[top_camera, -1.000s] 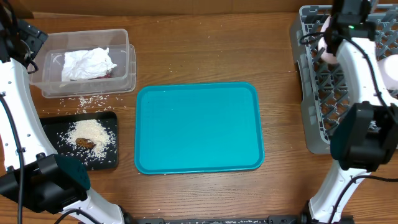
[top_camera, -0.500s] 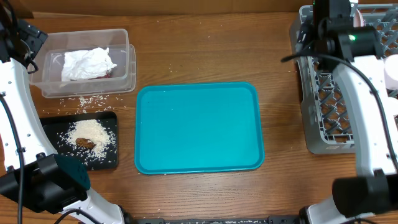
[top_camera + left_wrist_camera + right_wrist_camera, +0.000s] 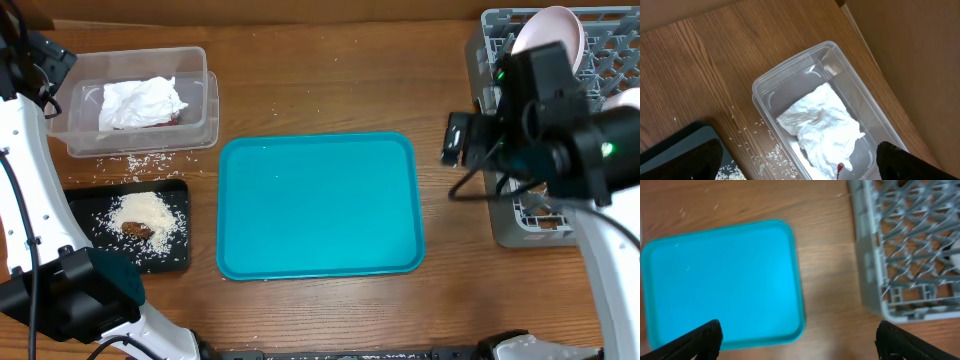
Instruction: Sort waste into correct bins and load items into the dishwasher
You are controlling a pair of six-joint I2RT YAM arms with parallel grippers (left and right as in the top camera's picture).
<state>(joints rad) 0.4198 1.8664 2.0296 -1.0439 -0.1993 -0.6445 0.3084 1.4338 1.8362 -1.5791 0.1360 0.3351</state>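
Observation:
The clear tub (image 3: 140, 98) at the back left holds the crumpled white napkin (image 3: 822, 125), with a bit of red wrapper (image 3: 840, 167) under it. My left gripper (image 3: 802, 160) hovers open above this tub, holding nothing. In front of the tub, the black tray (image 3: 95, 205) carries a rice heap (image 3: 150, 210) and a brown scrap (image 3: 138, 231). Loose rice grains (image 3: 140, 162) lie between the two bins. The grey dish rack (image 3: 505, 200) stands at the right with a pale pink plate (image 3: 550, 30) upright at its back. My right gripper (image 3: 800, 337) is open and empty, high above the gap between the teal tray and the rack.
The teal serving tray (image 3: 320, 205) lies bare in the middle of the table. A white cup or bowl (image 3: 625, 100) shows at the rack's right edge. My right arm (image 3: 560, 130) covers much of the rack's middle. A brown wall runs along the back.
My right gripper opened and left the plate standing at the rack's back. That arm then swung forward and left to the rack's left edge. The left arm stayed still.

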